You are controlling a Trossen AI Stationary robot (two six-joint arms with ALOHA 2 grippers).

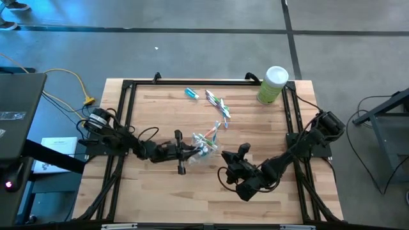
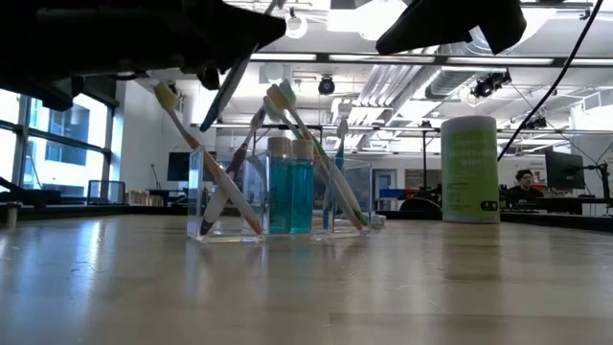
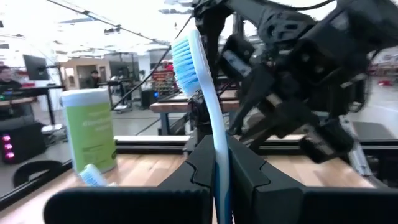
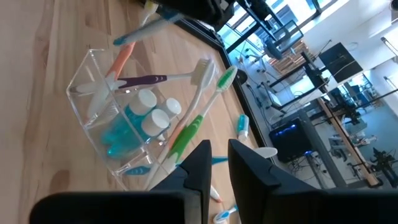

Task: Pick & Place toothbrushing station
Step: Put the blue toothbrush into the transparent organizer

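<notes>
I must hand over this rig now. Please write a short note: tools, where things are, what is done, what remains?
Left tool: shut on a blue toothbrush, above the clear cup.
Right tool: holds nothing, waiting beside the cup.
Done: the cup holds several brushes and three toothpaste tubes.
Left: place the held brush; on the table remain one tube and loose brushes near the far edge.

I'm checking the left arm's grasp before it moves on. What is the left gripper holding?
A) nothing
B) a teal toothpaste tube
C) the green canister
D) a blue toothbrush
D: in the left wrist view the left gripper is shut on a blue toothbrush, bristles up, with the green canister standing apart behind it.
</notes>
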